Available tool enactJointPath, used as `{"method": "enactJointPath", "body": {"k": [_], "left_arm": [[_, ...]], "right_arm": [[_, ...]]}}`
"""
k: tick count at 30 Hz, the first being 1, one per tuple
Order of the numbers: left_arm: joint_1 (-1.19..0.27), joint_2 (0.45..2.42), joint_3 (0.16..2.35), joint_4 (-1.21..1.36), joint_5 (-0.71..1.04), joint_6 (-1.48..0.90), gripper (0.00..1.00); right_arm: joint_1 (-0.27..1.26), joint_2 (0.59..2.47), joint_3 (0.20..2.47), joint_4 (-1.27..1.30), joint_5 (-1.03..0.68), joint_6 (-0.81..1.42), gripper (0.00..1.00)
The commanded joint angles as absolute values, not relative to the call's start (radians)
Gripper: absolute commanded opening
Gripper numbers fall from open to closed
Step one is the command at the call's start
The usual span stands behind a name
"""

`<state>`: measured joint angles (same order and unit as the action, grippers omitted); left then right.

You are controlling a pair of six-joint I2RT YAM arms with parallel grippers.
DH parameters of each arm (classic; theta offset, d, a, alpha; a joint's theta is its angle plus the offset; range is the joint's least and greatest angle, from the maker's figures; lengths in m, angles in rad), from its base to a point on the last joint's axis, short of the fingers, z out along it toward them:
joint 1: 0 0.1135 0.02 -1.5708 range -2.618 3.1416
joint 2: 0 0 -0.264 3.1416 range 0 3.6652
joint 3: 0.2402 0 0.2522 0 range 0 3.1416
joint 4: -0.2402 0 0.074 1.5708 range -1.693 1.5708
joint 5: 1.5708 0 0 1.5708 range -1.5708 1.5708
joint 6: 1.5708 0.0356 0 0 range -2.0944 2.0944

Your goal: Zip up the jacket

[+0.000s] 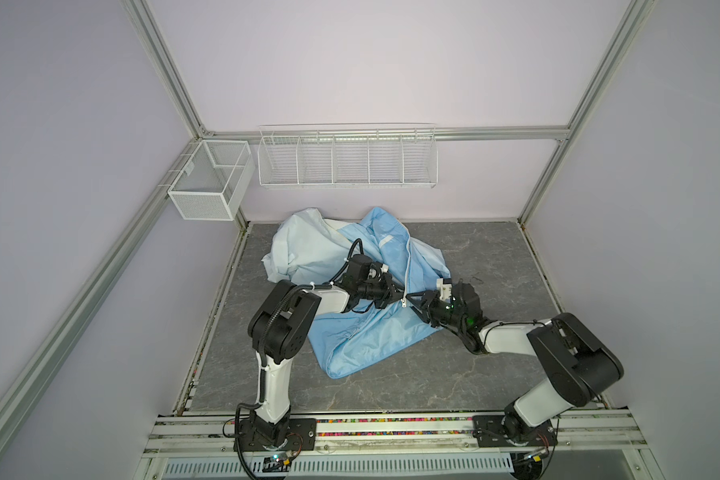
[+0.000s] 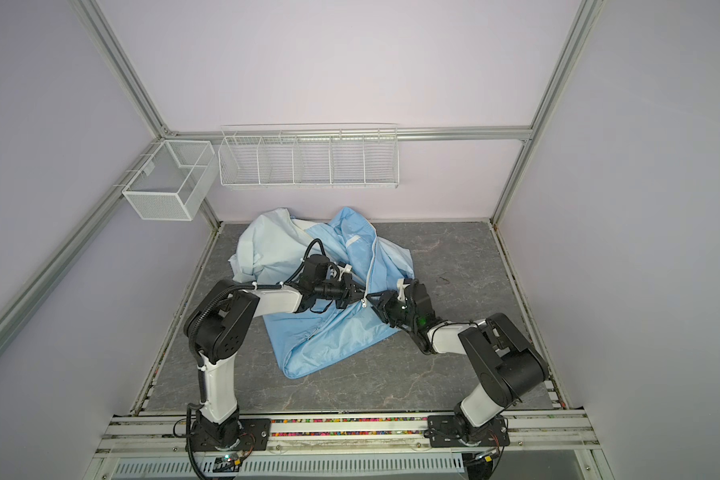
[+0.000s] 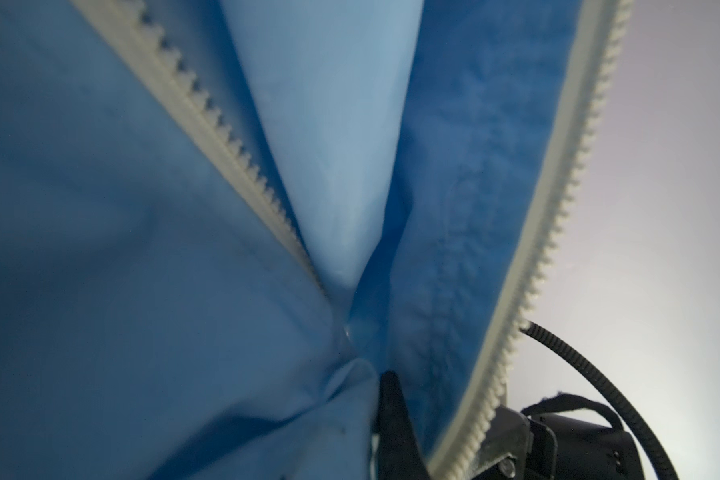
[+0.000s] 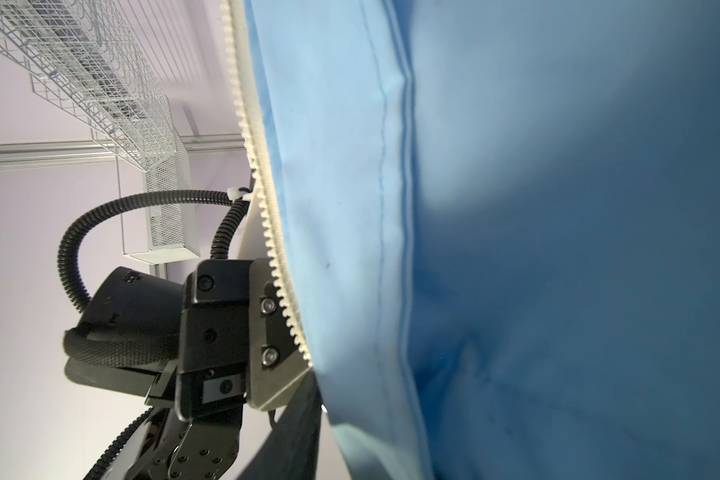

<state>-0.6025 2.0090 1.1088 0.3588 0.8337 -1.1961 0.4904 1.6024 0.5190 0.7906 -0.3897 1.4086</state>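
A large thin light-blue jacket [image 1: 375, 332] [image 2: 333, 336] lies crumpled on the grey marbled tabletop [image 1: 474, 374], in the middle and toward the far left. Its paler whitish part is bunched at the far left, close to the back wall. Its blue lower part spreads toward the near side.

The long white front zipper [image 1: 409, 266] [image 2: 371, 266] runs from the far end of the jacket down toward the middle of the table, where the two arms meet.

The left gripper [image 1: 398, 294] [image 2: 358, 292] reaches in from the left, and its jaws are together, clamped on the jacket fabric at the near end of the zipper. In the left wrist view the two rows of white zipper teeth [image 3: 225, 124] stand apart and run in toward the gripper's black finger [image 3: 391, 411], which presses against bunched blue cloth.

The right gripper [image 1: 413, 303] [image 2: 374, 303] comes in from the right, tip to tip with the left one, at the same end of the zipper. Whether its jaws pinch the cloth cannot be told. The right wrist view is mostly filled by blue fabric [image 4: 558, 208], with one row of zipper teeth [image 4: 267, 224] along its edge.

A small white zipper pull [image 1: 403, 304] hangs between the two grippers.

On the left wall hangs a white mesh basket [image 1: 208, 183], and on the far wall a white wire rack with compartments [image 1: 348, 160] beside it.
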Motion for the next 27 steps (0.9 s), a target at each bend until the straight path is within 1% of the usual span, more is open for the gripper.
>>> {"method": "enactJointPath", "body": {"k": [1,9,15,23,27], "left_arm": [[-0.606,1.992,1.106,0.385,0.832,-1.201,0.00],[-0.606,1.991,1.103,0.387,0.830,-1.202,0.00],[-0.606,1.993,1.104,0.385,0.829,-1.203,0.00],[-0.585,1.967,1.091,0.365,0.808,-1.199,0.00],[-0.555,1.916,1.061,0.314,0.773,-1.175,0.00]], "right_arm": [[0.488,1.626,0.541,0.850,-0.416,1.413,0.38],[0.491,1.640,0.550,0.854,-0.420,1.409,0.30],[0.493,1.639,0.554,0.856,-0.423,1.405,0.22],[0.489,1.635,0.581,0.859,-0.450,1.396,0.07],[0.471,1.627,0.621,0.834,-0.489,1.380,0.06]]}}
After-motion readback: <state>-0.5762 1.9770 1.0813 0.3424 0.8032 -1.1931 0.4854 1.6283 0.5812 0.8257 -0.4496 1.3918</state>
